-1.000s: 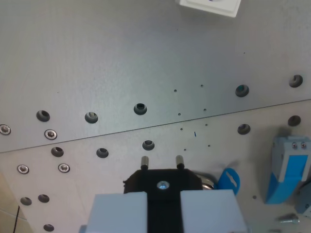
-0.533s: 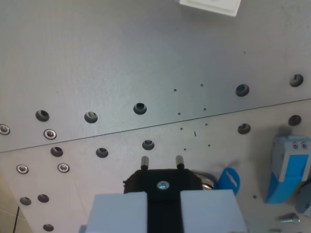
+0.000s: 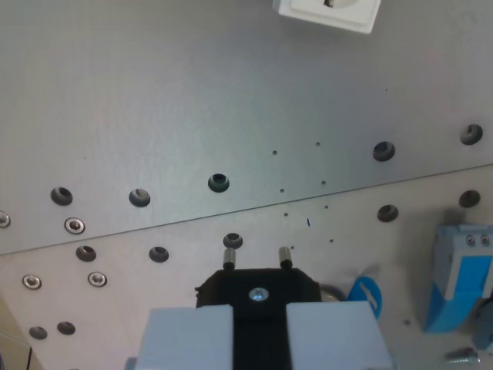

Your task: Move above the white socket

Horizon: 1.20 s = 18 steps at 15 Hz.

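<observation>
More white socket (image 3: 327, 13) shows now; blue block (image 3: 460, 276) lies well apart.

Light was even and fairly dim, grey-toned, with a faint brighter sheen across the metal plate (image 3: 192, 92) at mid-frame. Shadows were soft. The picture was slightly soft and grainy, the near pale housing (image 3: 262, 335) at bottom blurred.

Lab bench: drilled metal plate (image 3: 192, 100)
</observation>
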Tool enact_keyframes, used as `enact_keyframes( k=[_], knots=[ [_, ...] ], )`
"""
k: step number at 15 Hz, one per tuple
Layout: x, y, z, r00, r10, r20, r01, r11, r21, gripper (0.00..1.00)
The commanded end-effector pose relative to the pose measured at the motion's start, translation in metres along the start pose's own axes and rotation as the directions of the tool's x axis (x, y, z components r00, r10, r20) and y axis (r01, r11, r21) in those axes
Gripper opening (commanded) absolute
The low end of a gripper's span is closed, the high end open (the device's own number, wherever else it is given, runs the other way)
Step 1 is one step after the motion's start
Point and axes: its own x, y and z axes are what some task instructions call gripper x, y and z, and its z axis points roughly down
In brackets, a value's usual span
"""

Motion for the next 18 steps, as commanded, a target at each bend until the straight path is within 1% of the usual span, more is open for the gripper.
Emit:
enact_keyframes(
  k=[1, 7, 18],
  knots=[
    [0.007, 0.005, 0.011, 0.998, 0.055, -0.041, -0.055, 0.998, -0.007, 0.00],
    [0.015, 0.012, 0.031, 0.994, 0.093, -0.051, -0.094, 0.996, -0.012, 0.00],
    [0.033, 0.029, 0.074, 0.984, 0.166, -0.064, -0.168, 0.986, -0.022, 0.00]
  ],
)
